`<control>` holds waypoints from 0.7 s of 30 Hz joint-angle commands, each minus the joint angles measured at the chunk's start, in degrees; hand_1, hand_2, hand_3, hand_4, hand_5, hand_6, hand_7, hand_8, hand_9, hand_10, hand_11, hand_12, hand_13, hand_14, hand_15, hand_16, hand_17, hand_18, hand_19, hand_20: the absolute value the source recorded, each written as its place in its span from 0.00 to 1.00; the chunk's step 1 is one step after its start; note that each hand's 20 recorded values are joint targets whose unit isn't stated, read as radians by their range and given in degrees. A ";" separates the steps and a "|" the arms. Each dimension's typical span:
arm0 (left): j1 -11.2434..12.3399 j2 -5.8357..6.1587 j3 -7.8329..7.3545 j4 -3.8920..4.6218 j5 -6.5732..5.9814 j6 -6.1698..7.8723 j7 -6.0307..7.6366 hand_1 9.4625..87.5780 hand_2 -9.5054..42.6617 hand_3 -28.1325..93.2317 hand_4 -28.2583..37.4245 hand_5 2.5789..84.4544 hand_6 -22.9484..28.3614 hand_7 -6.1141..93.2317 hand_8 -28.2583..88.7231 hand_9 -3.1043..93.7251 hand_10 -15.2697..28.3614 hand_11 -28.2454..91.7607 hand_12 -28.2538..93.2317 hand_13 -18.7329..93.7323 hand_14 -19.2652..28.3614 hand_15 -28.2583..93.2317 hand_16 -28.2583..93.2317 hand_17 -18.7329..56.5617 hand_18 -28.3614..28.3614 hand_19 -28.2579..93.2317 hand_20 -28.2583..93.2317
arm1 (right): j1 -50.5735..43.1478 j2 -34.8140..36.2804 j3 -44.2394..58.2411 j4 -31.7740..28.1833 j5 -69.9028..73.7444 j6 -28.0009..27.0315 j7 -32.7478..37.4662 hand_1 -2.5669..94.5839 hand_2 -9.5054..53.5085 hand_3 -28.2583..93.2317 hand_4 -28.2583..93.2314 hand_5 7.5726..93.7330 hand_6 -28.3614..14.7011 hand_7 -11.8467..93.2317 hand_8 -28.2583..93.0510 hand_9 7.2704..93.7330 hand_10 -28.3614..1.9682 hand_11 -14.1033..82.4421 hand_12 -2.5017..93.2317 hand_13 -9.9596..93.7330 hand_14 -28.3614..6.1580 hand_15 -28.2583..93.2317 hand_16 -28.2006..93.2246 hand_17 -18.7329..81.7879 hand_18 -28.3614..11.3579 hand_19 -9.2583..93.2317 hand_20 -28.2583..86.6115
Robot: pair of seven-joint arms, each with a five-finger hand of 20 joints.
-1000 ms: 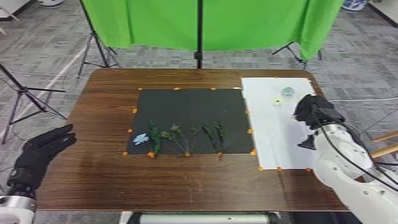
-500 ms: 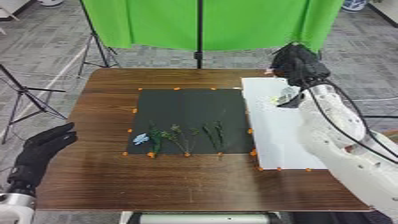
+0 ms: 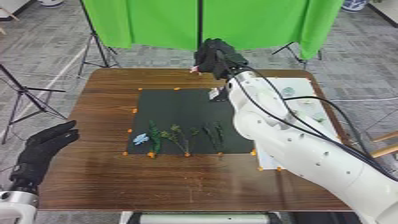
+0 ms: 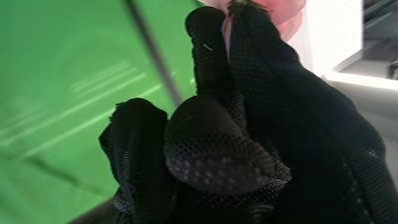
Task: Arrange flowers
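Observation:
In the head view my right hand (image 3: 219, 57) is at the table's back edge, beyond the black mat (image 3: 182, 102), with a small pink flower (image 3: 195, 69) at its fingertips. The right wrist view has the pink flower (image 4: 286, 11) pinched by the right hand (image 4: 226, 150); the stem is mostly hidden. A blue flower (image 3: 140, 139) and several green stems (image 3: 154, 136) lie along the mat's front part. Pale small flowers (image 3: 288, 91) lie on the white sheet (image 3: 266, 160). To the table's left, my left hand (image 3: 44, 145) is open, fingers straight.
Orange tape marks (image 3: 152, 155) edge the mat and sheet. My right arm stretches over the white sheet and the mat's right side. Behind the brown table (image 3: 169, 185) hang a green cloth (image 3: 151, 30) and a black stand; another tripod (image 3: 19, 92) stands at the left.
From above the white sheet's right side, the right hand has gone to the far edge and then left, carrying the pink flower. The left hand stays nearly still.

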State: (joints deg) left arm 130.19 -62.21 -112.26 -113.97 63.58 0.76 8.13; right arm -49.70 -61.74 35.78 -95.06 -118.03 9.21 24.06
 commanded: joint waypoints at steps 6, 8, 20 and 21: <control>-1.57 0.19 2.00 1.04 -0.22 0.13 0.96 0.32 0.18 0.76 0.26 0.53 0.57 0.17 0.19 0.49 0.68 0.39 0.32 0.50 0.78 0.37 0.23 0.41 0.74 0.36 0.42 | 1.99 -14.11 -6.81 9.84 1.55 -3.93 -3.23 0.68 0.00 0.71 0.08 0.84 0.70 0.34 0.29 0.95 0.66 0.21 0.40 0.99 0.84 0.77 0.50 0.83 0.35 1.00 0.82; -2.14 0.27 2.48 1.27 0.05 -0.25 1.21 0.32 0.18 0.77 0.26 0.53 0.57 0.17 0.19 0.49 0.68 0.39 0.32 0.50 0.78 0.37 0.23 0.41 0.74 0.36 0.42 | 1.39 -15.01 -7.60 10.75 1.15 -3.71 -3.54 0.67 0.00 0.72 0.08 0.84 0.71 0.34 0.29 0.95 0.67 0.21 0.40 0.99 0.83 0.78 0.50 0.83 0.35 1.00 0.82; -3.94 0.14 4.13 1.93 0.59 -1.07 1.55 0.32 0.16 0.77 0.26 0.53 0.57 0.17 0.19 0.49 0.68 0.39 0.32 0.50 0.78 0.37 0.23 0.41 0.74 0.35 0.42 | 2.87 -18.93 -11.19 16.07 -0.59 -3.20 -2.72 0.67 0.00 0.71 0.08 0.83 0.72 0.35 0.28 0.94 0.67 0.20 0.39 0.98 0.82 0.78 0.49 0.82 0.35 1.00 0.82; -3.81 0.03 4.13 1.89 0.57 -0.97 1.63 0.32 0.16 0.77 0.26 0.53 0.57 0.17 0.19 0.49 0.68 0.39 0.32 0.50 0.78 0.37 0.23 0.41 0.74 0.35 0.42 | 2.80 -19.23 -11.31 16.51 -1.08 -2.99 -2.74 0.67 0.00 0.71 0.08 0.83 0.72 0.35 0.28 0.94 0.67 0.20 0.39 0.98 0.82 0.78 0.49 0.82 0.35 1.00 0.82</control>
State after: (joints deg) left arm 126.51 -61.74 -108.84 -112.36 63.67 0.78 9.63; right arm -47.77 -78.64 25.71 -80.65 -117.20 5.58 21.14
